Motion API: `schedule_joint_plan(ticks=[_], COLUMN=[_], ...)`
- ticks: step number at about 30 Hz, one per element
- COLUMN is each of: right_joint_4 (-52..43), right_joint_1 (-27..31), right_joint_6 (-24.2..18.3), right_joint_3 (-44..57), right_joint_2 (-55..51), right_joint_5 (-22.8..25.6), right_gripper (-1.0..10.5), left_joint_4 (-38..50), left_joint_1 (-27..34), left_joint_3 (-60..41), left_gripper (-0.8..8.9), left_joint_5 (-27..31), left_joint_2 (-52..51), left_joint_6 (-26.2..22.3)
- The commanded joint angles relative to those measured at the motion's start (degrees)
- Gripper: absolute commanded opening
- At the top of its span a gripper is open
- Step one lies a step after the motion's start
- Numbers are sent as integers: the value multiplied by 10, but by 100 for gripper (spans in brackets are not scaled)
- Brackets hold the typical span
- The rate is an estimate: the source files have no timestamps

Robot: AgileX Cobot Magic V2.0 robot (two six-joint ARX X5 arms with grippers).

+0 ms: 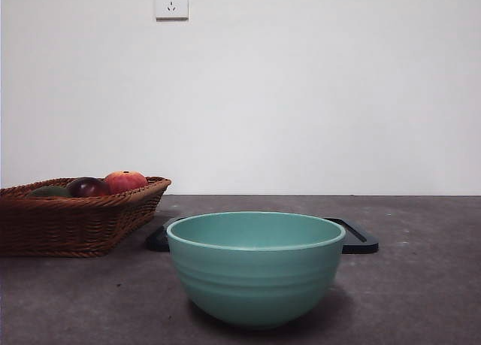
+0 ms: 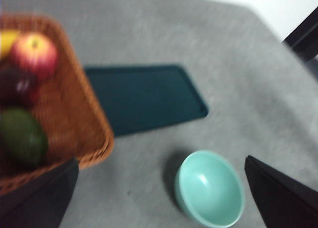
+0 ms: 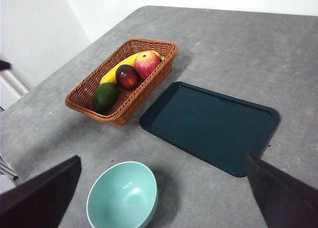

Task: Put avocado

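While both arms hang up above the table, the avocado (image 3: 105, 97) sits at one end of the wicker basket (image 3: 149, 91), right next to a dark maroon fruit (image 3: 127, 76), with a red-orange apple (image 3: 147, 64) and a banana (image 3: 118, 69) further along. Just beside the basket lies a dark tray (image 3: 211, 126), and the teal bowl (image 3: 122, 196) stands in front of both, apart from them. Left gripper (image 2: 159, 198) has its jaws wide apart, holding nothing; same for the right gripper (image 3: 164, 198). From the front, only a sliver of avocado pokes over the basket rim.
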State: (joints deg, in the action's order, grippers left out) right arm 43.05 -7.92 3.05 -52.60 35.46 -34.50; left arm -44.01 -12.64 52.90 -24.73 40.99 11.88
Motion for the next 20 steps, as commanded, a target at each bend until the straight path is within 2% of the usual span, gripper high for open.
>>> schedule_joint_plan(ticks=[1, 9, 16, 20], right_joint_4=[-4, -3, -3, -3], right_joint_1=[-3, -3, -3, -3], right_joint_6=[10, 13, 14, 14], right_joint_3=[-9, -9, -9, -9], right_joint_2=[4, 4, 4, 4], right_joint_5=[-1, -3, -5, -5], right_gripper=[584, 584, 584, 584], left_joint_4=[-7, -58, -56, -47], left_joint_1=[-1, -1, -1, -1], left_joint_3=[14, 68, 116, 151], left_gripper=[615, 615, 615, 614], left_joint_5=[19, 130, 162, 205], left_joint_2=[49, 221, 362, 449], left_joint_6=[-3, -7, -19, -25])
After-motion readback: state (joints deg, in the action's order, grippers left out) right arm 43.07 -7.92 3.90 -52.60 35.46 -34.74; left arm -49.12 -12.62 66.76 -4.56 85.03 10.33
